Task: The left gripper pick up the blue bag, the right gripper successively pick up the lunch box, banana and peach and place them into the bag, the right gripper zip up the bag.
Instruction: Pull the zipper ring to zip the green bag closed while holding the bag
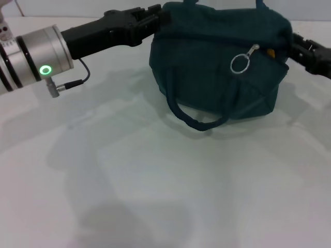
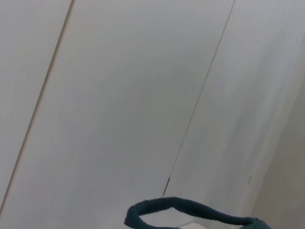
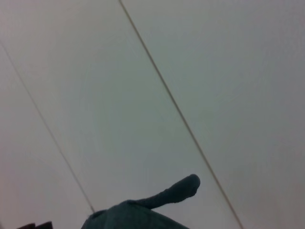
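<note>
**Both grippers at the ends of the blue bag on a white tabletop**

Left gripper (image 1: 155,18): black, reaching in from the robot's left to the upper left end of the blue bag (image 1: 217,67). Its jaws meet the fabric there; they are slightly parted and opening, and whether they pinch the cloth cannot be told. Behind it runs a black forearm section, then a silver wrist collar (image 1: 39,57) with a lit green ring and a short cable plug below.

Right gripper (image 1: 310,54): black, at the bag's right end, touching or just beside the fabric. The state of its jaws cannot be told.

Blue bag: dark teal fabric, sitting on the tabletop (image 1: 165,181) at the far centre, between the two grippers. A metal ring pull (image 1: 241,63) hangs on its near face, with a small yellow-orange spot (image 1: 270,52) just beside it at the zip line. One rope-like handle (image 1: 199,120) droops down the near side onto the tabletop; the other rises at the top edge.

Surface and room: the tabletop is plain white and matt, carrying soft shadows of the arms and bag. Both wrist views look at pale panelled walls (image 2: 119,95) crossed by thin dark seams, with only a teal handle loop (image 2: 190,210) at the edge of the left wrist view and a teal handle end (image 3: 176,191) in the right.
</note>
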